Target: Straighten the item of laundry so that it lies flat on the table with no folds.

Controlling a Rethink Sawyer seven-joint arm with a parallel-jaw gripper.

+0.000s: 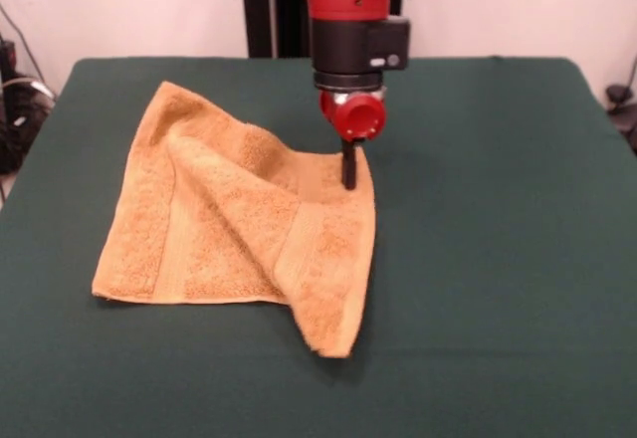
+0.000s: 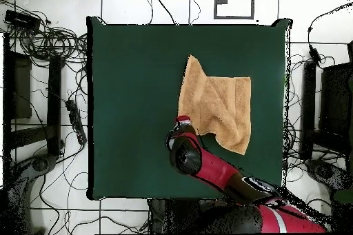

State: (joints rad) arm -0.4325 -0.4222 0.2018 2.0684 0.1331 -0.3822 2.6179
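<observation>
- Towel (image 1: 239,234): rumpled on the table (image 1: 498,259), one corner flat under the gripper.
- Gripper (image 1: 349,174): fingers pinched together on that corner, at the towel's robot-side edge.

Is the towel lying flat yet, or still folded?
Still folded. The towel has a raised ridge across its middle and one side doubled over; the pincer stands at its far corner.

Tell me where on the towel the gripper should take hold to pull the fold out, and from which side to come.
Probably grip the towel at its corner under the gripper, coming straight down from above. In the front view that corner lies flat and a flap hangs folded from it toward the camera, so it is likely the free part to drag outward over the table. Whether it is already pinched cannot be told.
</observation>
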